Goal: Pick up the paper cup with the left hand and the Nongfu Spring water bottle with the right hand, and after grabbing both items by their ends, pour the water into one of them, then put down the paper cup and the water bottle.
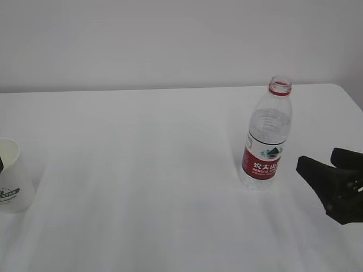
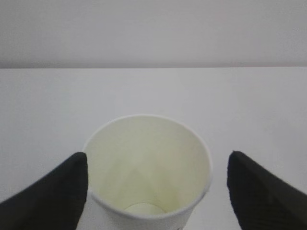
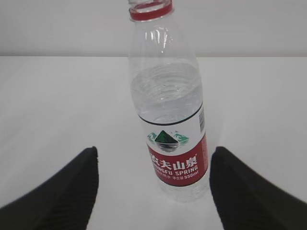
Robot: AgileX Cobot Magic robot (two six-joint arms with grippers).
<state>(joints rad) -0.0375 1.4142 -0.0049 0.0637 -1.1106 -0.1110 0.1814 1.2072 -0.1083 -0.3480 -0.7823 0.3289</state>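
My left hand [image 2: 156,191] is spread wide around the upright paper cup [image 2: 148,167], mouth at 12 o'clock; contact unclear. My right hand [image 3: 153,191] gapes, holding nothing, before the upright Nongfu Spring water bottle [image 3: 168,110].

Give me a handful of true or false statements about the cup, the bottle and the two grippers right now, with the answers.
1. The Nongfu Spring water bottle stands upright with no cap. True.
2. The paper cup is full of water. False: it looks empty.
3. The left hand has its fingers spread on either side of the cup. True.
4. The right hand is clamped on the bottle. False: its fingers stand open, clear of the bottle.
5. The cup sits right beside the bottle. False: they stand far apart on the table.
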